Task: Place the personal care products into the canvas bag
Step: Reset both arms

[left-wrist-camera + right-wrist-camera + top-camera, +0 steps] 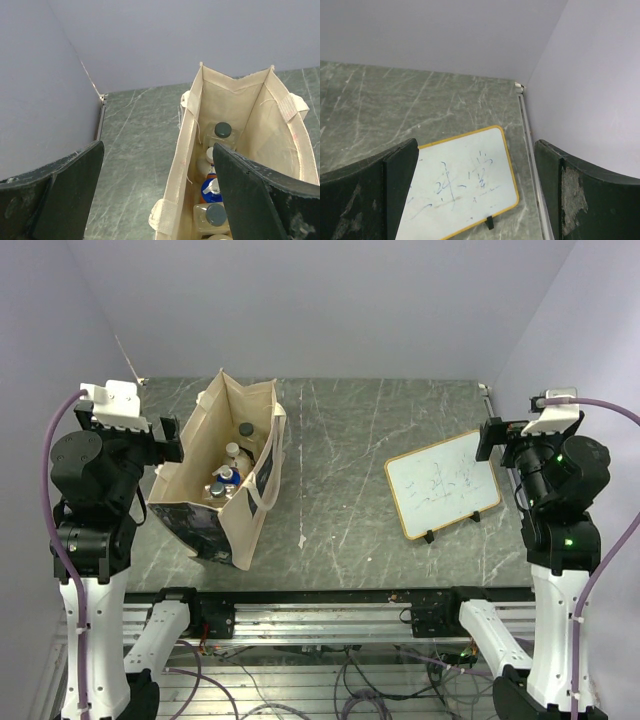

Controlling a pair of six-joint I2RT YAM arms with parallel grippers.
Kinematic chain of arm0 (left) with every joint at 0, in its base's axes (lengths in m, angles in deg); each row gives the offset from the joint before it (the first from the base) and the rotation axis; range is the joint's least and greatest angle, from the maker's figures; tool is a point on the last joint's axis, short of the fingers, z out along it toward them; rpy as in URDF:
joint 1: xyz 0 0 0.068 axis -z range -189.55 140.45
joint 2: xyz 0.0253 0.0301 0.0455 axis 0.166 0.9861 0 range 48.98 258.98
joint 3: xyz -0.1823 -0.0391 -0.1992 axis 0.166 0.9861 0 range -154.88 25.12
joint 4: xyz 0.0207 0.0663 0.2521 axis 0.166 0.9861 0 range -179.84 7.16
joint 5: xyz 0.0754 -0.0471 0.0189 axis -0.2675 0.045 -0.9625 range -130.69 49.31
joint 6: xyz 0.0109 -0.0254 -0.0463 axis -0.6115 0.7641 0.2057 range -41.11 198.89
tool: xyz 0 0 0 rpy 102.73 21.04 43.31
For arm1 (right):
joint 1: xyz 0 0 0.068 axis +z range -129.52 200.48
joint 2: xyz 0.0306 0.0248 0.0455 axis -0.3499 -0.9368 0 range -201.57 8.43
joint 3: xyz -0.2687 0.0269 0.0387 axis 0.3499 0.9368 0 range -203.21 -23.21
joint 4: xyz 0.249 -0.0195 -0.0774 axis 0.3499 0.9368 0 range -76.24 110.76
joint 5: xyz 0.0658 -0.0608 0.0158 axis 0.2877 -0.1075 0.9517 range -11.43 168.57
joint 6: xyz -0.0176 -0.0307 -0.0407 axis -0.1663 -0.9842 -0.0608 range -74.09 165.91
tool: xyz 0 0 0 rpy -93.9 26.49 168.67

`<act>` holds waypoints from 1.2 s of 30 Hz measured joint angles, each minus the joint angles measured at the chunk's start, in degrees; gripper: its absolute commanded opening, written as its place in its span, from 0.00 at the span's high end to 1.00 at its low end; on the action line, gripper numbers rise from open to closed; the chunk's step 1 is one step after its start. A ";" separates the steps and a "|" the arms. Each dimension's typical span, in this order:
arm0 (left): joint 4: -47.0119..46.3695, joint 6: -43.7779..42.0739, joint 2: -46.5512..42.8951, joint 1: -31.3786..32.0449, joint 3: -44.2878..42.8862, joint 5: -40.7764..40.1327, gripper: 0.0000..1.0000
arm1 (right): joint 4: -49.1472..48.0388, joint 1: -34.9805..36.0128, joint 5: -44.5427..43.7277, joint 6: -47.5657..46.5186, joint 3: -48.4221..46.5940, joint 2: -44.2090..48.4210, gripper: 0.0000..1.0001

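The beige canvas bag stands open on the left of the table, its dark print on the near side; it also shows in the left wrist view. Inside it lie several bottles: two clear ones with dark caps, a blue-and-orange one and a white-capped one. My left gripper is open and empty, raised just left of the bag, one finger over the bag's mouth. My right gripper is open and empty at the far right.
A wood-framed whiteboard with scribbles stands on small feet right of centre, below the right gripper, and shows in the right wrist view. A metal rail runs along the table's right edge by the wall.
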 measured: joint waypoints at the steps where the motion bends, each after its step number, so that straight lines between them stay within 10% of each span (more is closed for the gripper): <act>1: 0.35 0.02 0.00 -0.02 -0.02 0.00 0.00 | 0.07 -0.20 -0.33 -0.04 0.42 0.24 0.00; 36: 1.99 1.33 -5.09 -0.50 4.24 -1.86 0.00 | 2.16 -1.70 1.20 -0.24 1.03 1.79 0.00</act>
